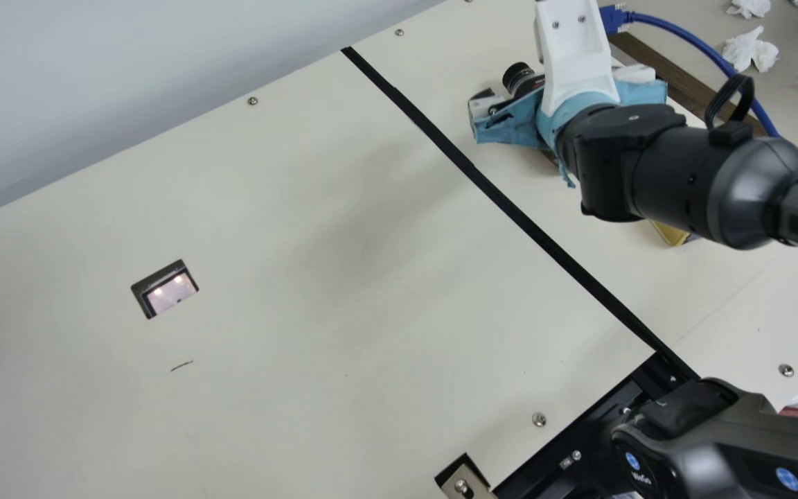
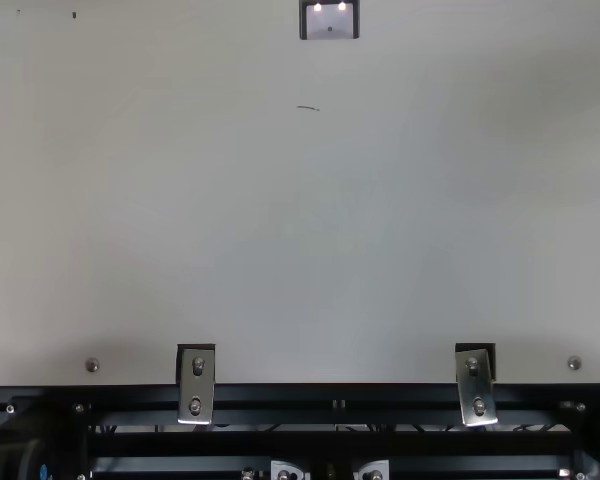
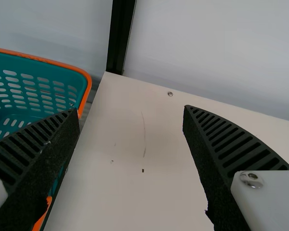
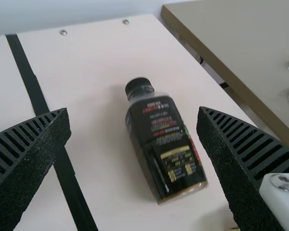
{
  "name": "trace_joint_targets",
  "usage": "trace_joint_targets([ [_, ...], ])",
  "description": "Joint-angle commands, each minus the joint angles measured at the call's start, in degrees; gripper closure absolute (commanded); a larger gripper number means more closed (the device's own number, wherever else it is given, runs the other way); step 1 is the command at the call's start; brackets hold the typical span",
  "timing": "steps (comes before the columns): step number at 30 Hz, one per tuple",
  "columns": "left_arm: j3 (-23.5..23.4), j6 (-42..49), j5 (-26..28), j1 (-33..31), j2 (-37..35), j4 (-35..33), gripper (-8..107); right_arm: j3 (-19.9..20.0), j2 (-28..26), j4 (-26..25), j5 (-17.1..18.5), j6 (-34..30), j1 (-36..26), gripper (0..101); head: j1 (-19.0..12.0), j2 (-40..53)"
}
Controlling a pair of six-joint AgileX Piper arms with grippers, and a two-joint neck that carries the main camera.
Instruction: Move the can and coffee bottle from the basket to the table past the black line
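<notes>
Coffee bottle and right gripper at the right of the cream table. The bottle, dark-labelled with a black cap, is on the table's right part, past the black line. It appears to lie on its side; its long axis runs roughly parallel to the line, cap toward the far left, base toward the near right. Right gripper: above the bottle, its two ribbed fingers spread wide, one to either side of it; in the right wrist view a gap shows between the bottle and each finger, and nothing is pinched. Left gripper: fingers likewise spread wide, with nothing held between them; the left wrist view also includes the teal basket with its orange rim, beside the table's edge. A yellow object, largely covered by the right arm, lies on the table nearer than the bottle and to its right; whether it is the can cannot be told.
</notes>
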Motion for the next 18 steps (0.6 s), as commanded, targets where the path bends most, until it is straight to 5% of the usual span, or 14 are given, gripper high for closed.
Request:
trace_joint_targets([
  [1, 0.00, 0.00, 0.00, 0.00, 0.00, 0.00, 9, -0.94, -1.08, 6.26, 0.25, -4.76, 2.33, 0, -0.96, 1.68],
  [4, 0.00, 0.00, 0.00, 0.00, 0.00, 0.00, 9, -1.96, -1.96, 10.28, 0.44, -7.43, 4.82, 0, -1.22, 5.36],
  [9, 0.00, 0.00, 0.00, 0.00, 0.00, 0.00, 9, -1.70, -1.91, 10.28, 3.18, -5.46, 8.12, 0, -2.10, 12.87],
  [18, 0.00, 0.00, 0.00, 0.00, 0.00, 0.00, 9, -1.67, -2.14, 10.19, 6.93, -3.90, 11.37, 0, -2.10, 12.87],
])
